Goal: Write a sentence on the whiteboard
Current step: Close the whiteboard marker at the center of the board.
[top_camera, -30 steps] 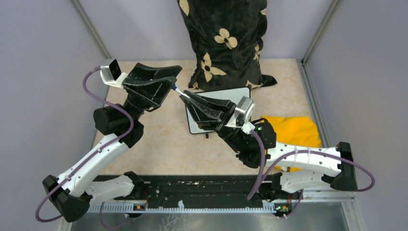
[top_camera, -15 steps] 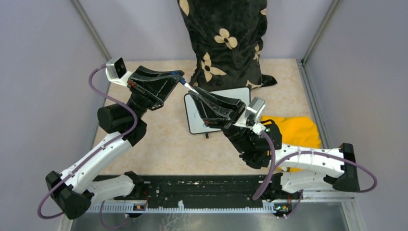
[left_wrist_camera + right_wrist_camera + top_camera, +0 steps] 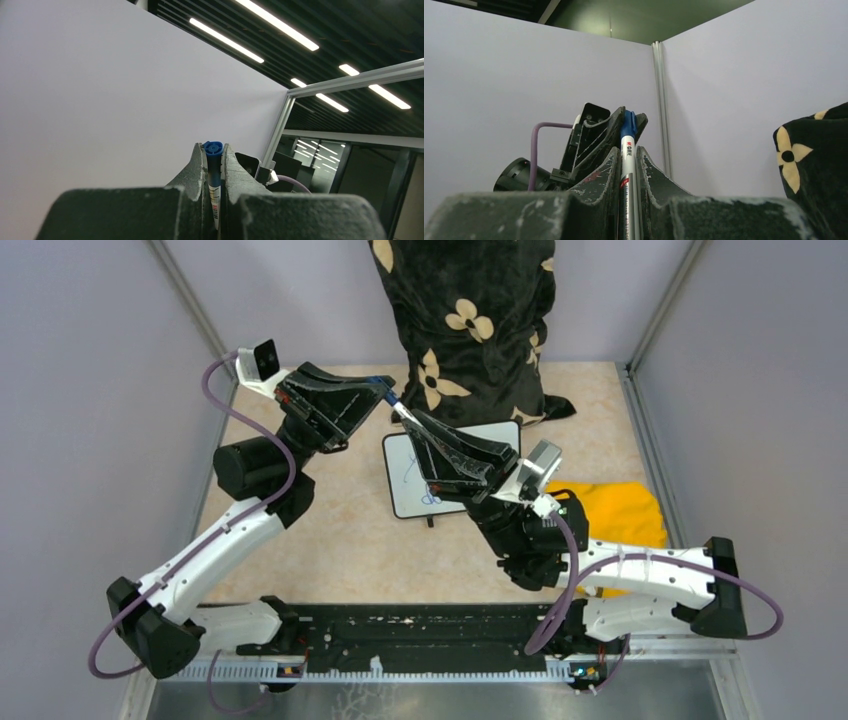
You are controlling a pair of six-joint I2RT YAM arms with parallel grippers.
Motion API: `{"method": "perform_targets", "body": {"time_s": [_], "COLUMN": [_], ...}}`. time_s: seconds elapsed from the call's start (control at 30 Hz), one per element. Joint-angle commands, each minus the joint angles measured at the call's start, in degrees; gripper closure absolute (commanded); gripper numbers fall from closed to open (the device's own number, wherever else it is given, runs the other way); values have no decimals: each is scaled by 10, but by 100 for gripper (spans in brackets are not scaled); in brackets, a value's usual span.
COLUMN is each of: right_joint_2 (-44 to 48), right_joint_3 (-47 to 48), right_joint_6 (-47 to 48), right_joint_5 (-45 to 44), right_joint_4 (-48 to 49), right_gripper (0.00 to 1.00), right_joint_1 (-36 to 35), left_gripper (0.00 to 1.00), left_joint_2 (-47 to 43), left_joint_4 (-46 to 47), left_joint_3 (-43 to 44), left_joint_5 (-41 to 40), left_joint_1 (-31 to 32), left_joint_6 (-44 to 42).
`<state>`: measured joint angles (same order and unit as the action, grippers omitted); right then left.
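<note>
I hold the blue-capped white plastic marker (image 3: 626,167) raised between both arms. My right gripper (image 3: 412,422) is narrowed on its barrel, and my left gripper (image 3: 213,156) is clamped on the cap end. I judge this is a two-handed grip for working the cap. The small black-framed whiteboard (image 3: 400,495) lies flat below the right gripper. The blue scribbles on it are too small to read.

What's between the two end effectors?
A marker bridges them: left end effector shut on its blue cap end, right end effector shut on the barrel. Seen in the top view and both wrist views.
</note>
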<state>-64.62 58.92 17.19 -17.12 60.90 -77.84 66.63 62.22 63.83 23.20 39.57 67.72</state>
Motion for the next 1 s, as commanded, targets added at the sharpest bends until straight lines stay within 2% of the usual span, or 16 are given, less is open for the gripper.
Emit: {"method": "perform_targets", "body": {"time_s": [0.0, 0.33, 0.53, 0.57, 0.67, 0.73, 0.83, 0.97], "right_joint_2": [-23, -92, -80, -74, -57, -46, -32, -12], "right_joint_3": [44, 117, 111, 107, 100, 95, 85, 72], "right_joint_6": [10, 39, 32, 29, 18, 10, 0, -12], "right_joint_5": [0, -41, -45, -43, -30, -23, -15, -8], "right_joint_4": [27, 45, 38, 35, 9, -5, -22, -40], "right_gripper": [100, 100, 100, 100, 100, 100, 100, 100], "right_joint_1": [-1, -1, -1, -1, -2, -1, -1, -1], "left_gripper": [100, 100, 100, 97, 67, 54, 43, 40], "left_joint_2": [27, 46, 23, 14, -11, -24, -37, -49], "left_joint_4": [-22, -42, -39, -38, -24, -30, -38, -37], "left_joint_3": [4, 17, 0, -8, -36, -42, -41, -47], "left_joint_5": [57, 67, 38, 22, -26, -41, -47, -57], "left_joint_1": [8, 39, 39, 39, 39, 39, 39, 39], "left_joint_6": [6, -9, -31, -36, -51, -66, -79, -89]}}
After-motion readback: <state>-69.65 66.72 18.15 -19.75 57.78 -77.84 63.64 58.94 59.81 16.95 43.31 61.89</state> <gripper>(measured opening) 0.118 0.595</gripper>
